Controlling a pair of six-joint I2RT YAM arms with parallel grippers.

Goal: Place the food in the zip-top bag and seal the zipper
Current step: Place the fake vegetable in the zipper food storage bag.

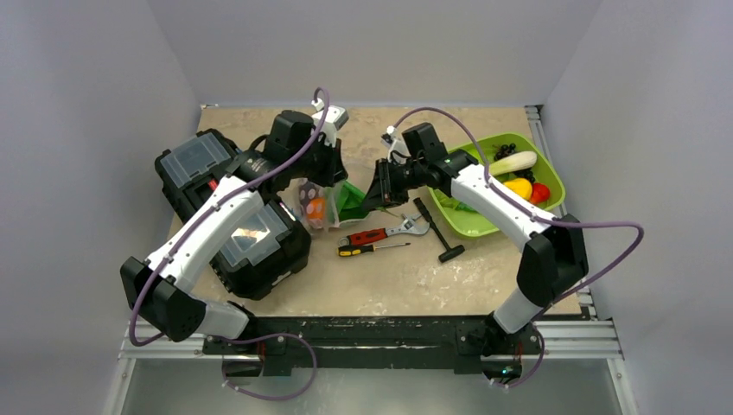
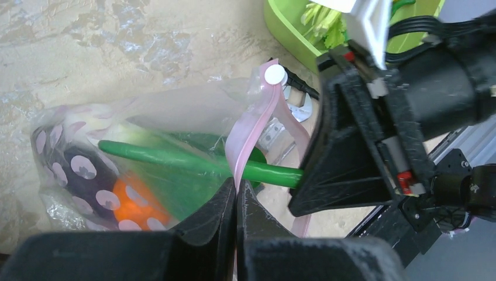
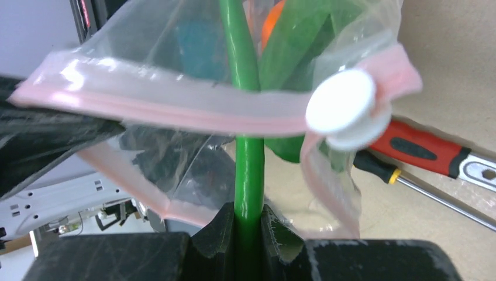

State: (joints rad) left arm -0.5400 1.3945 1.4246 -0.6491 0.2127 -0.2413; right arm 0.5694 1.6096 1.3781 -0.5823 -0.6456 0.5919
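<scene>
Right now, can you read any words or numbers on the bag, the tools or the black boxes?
No text can be read in any view.
Zip-top bag: clear plastic, pink zipper, printed with pale pink spots, no text.
Red-handled wrench: no lettering readable, too small.
Black tool cases: labels, if any, too small.
White mark on the arm joint: blurred, unreadable.

A robot lab test cell: plain white walls (image 1: 86, 78) enclose a stone-patterned table (image 1: 406, 285) mounted on aluminium framing (image 1: 575, 348).
</scene>
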